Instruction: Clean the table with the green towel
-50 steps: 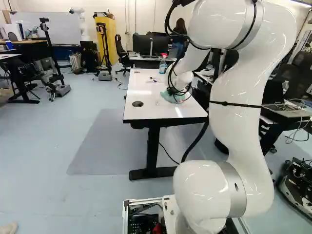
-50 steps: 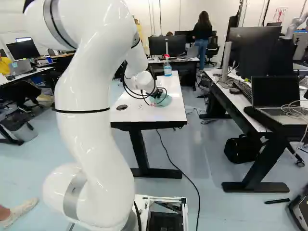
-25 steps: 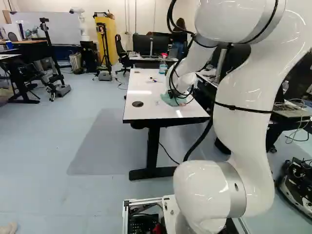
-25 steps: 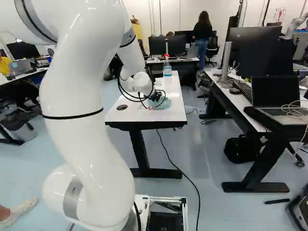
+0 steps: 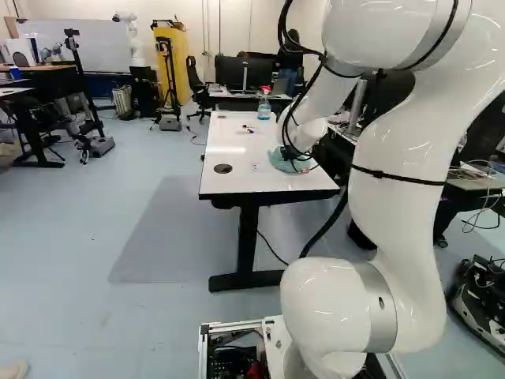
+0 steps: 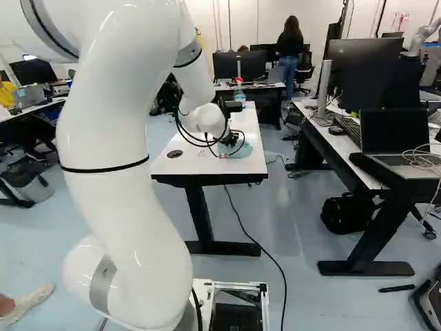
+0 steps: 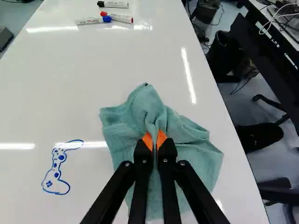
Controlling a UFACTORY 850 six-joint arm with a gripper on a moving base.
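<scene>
Rising from the joint at the foot of both base views, the arm (image 5: pixel 398 205) reaches forward over the tabletop (image 6: pixel 207 167), and its cables (image 5: pixel 282 130) loop close above the tool (image 6: pixel 232 140). Only the wrist view tells how the tool (image 7: pixel 155 140) stands: it is clenched on the towel (image 7: pixel 187 170), with orange pads (image 7: pixel 147 141) pressing a raised fold from two sides. The rest of the cloth spreads rumpled on the tabletop around the tips, near the long edge on the right. In the base views it is a small green patch partly behind the wrist.

A dark round inset (image 5: pixel 223 168) near the tabletop's near end shows in both base views, to the left of the towel. Beside the towel, the wrist view makes out a blue line drawing (image 7: pixel 57 170) that is a faint mark in the left base view.

Farther along lie three markers (image 7: pixel 122 18), their caps black, red and blue in the wrist view; the left base view gives them as specks. Toward the far end, the base views show a spray bottle (image 6: pixel 240 98) with a red top. Beyond, a tripod (image 5: pixel 167 71) stands in the left base view alone.
</scene>
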